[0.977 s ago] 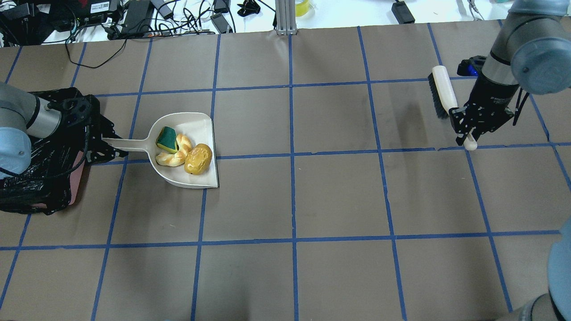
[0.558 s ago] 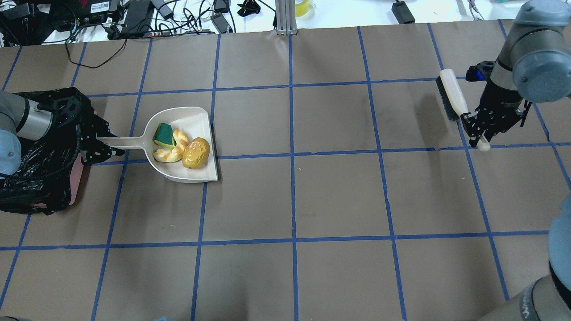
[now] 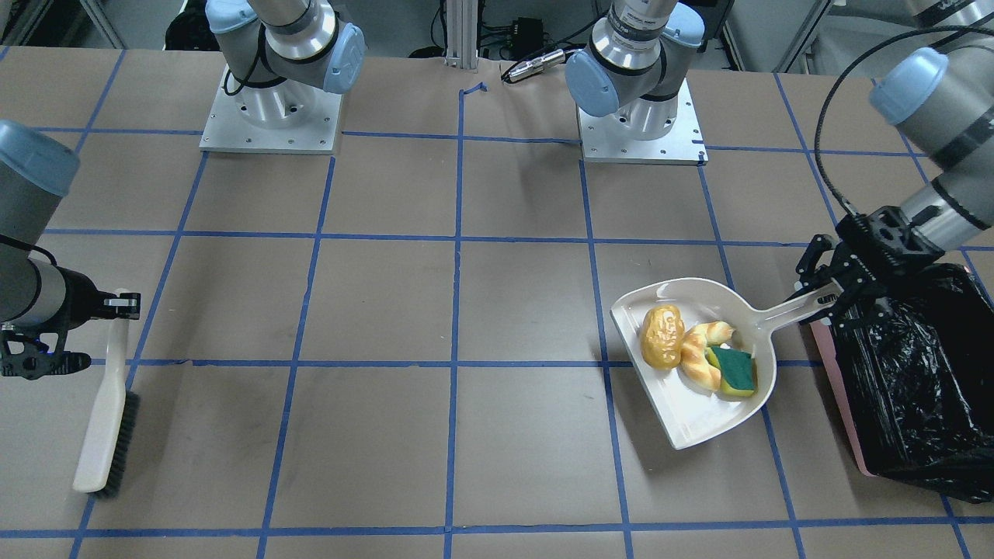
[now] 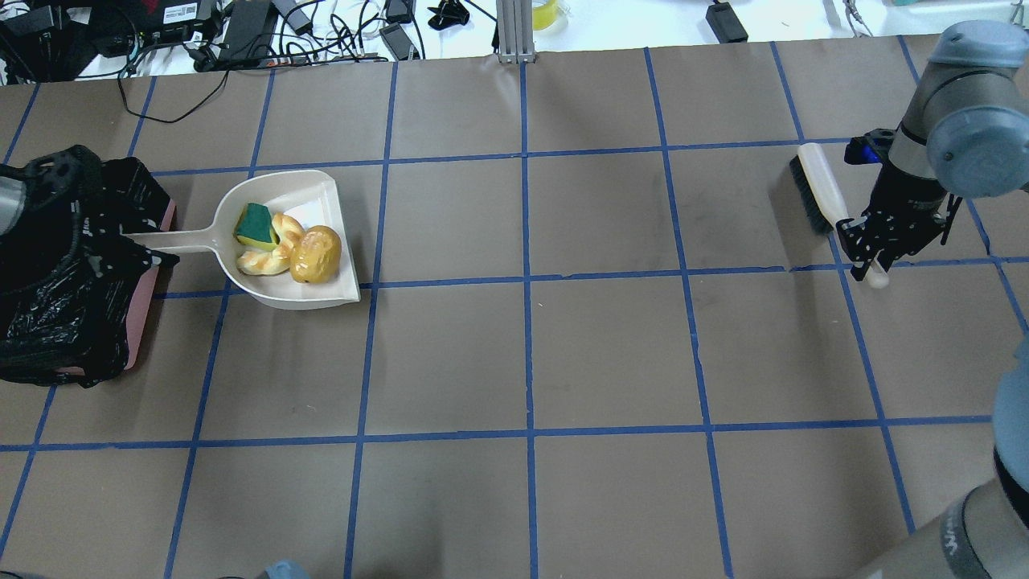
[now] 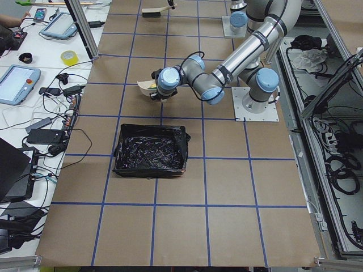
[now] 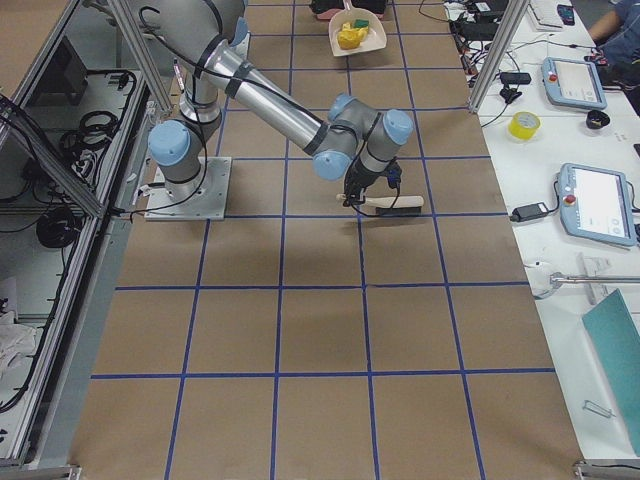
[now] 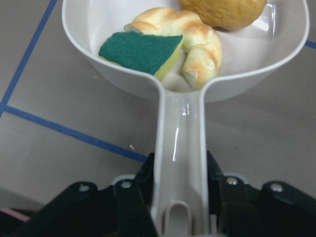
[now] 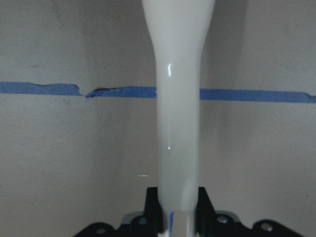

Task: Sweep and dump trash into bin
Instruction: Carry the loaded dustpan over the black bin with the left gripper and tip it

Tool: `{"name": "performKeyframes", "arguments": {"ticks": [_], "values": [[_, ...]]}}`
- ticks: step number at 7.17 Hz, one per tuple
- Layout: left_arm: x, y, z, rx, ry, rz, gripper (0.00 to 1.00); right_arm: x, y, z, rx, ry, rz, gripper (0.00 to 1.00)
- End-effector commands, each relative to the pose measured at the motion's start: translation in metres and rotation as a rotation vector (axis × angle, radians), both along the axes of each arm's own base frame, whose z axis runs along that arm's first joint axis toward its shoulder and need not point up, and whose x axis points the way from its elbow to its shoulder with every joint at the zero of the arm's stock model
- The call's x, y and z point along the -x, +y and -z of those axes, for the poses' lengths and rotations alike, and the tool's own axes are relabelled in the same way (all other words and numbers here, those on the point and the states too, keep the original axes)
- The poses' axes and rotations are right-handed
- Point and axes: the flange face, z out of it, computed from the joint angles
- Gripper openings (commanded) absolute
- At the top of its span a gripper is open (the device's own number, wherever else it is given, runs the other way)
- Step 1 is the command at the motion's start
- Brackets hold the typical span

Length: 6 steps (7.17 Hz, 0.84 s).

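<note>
Currently all the trash is in the dustpan. The sponge block is green face up at the handle end and lies partly over the croissant piece. The croissant touches the potato lump, which is on the side toward the pan's open mouth.

The pan's handle points at the bin. The left gripper is clamped on the end of that handle; the wrist view shows fingers pressed on both sides of it. The gripper sits right at the bin's edge, against the black liner. So the pan is just beside the bin, on the table side, not over it. Can't tell whether the pan's front lip touches the table or is lifted clear. The bin is at the table's end on the robot's left, with its pink wall showing under the crinkled liner.

Well apart, at the other end of the table, the right gripper is closed on the handle of the brush. The handle tip sticks out past the fingers. The brush head points away from the robot, bristles turned toward the table's middle. In the right wrist view the handle is pinched between the two fingers, and a blue tape line crosses under it. Can't tell if the bristles touch the surface.
</note>
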Motion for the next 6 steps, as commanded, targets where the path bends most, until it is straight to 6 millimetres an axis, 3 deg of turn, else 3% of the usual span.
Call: {"name": "performKeyframes", "arguments": {"ticks": [1,2,3,6], "values": [[-0.068,0.029,-0.057,-0.019,0.056,-0.131,0.00,0.002,0.001,0.002,-0.003,-0.001,0.004,0.00],[-0.104,0.049,-0.084,-0.005,0.049,-0.206,0.00,0.002,0.001,0.003,-0.004,-0.006,0.000,0.30],[-0.142,0.074,-0.107,0.024,0.017,-0.283,0.00,0.001,0.001,0.003,0.001,-0.011,-0.001,0.74],[-0.245,0.141,-0.138,0.101,0.003,-0.503,0.00,0.001,0.001,0.002,0.004,-0.010,-0.001,0.85]]}}
